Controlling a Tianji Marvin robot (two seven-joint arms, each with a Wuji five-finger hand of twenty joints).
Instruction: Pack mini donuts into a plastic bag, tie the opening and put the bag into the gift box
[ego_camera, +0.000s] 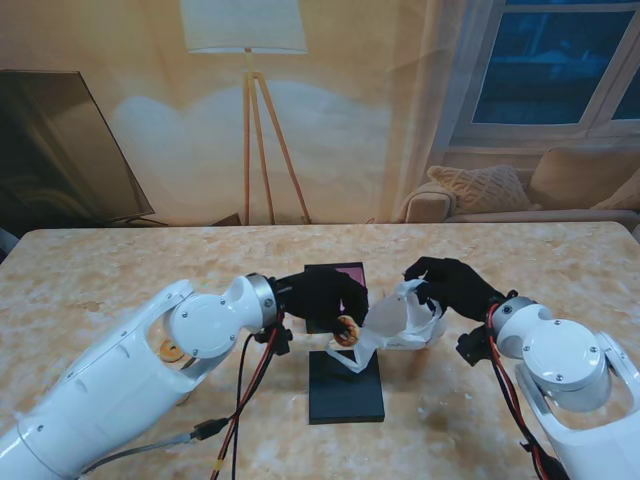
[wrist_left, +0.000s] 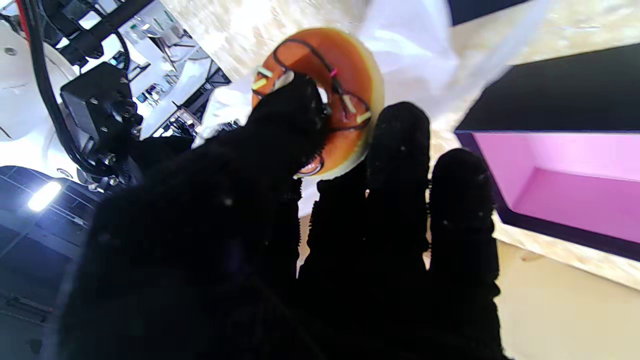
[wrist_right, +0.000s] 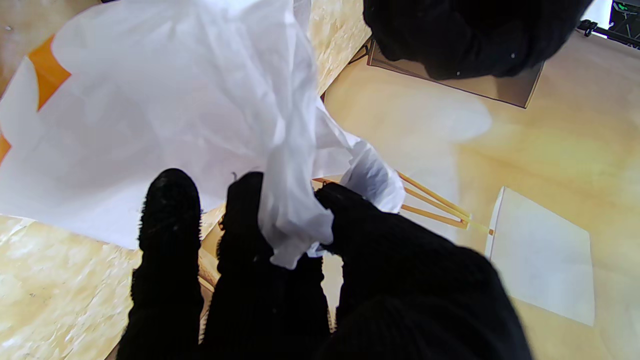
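White, thin plastic makes up the plastic bag (ego_camera: 400, 322), which hangs crumpled between the two black-gloved hands over the middle of the table (ego_camera: 120, 260). The right hand (ego_camera: 455, 285) pinches a gathered fold of the bag's rim between thumb and forefinger; the right wrist view shows the film bunched tight there, the rest of the bag billowing away from the fingers (wrist_right: 170, 210).

The left hand (ego_camera: 322, 298) grips a mini donut (ego_camera: 347, 330) at the bag's left edge. In the left wrist view the donut has an orange-brown glaze with thin dark drizzle lines and a few pale sprinkles, the thumb pressed on its face and the other fingers behind it, white film touching its far side. Whether it is already past the bag's mouth is hard to tell.

Just beyond the left hand sits the open gift box (ego_camera: 345, 275), black outside, pink inside. Its flat black lid (ego_camera: 346, 386) lies nearer to me. Another donut (ego_camera: 171, 349) peeks out beside the left forearm.

No writing, label or brand mark can be read on the bag, the box or the lid.
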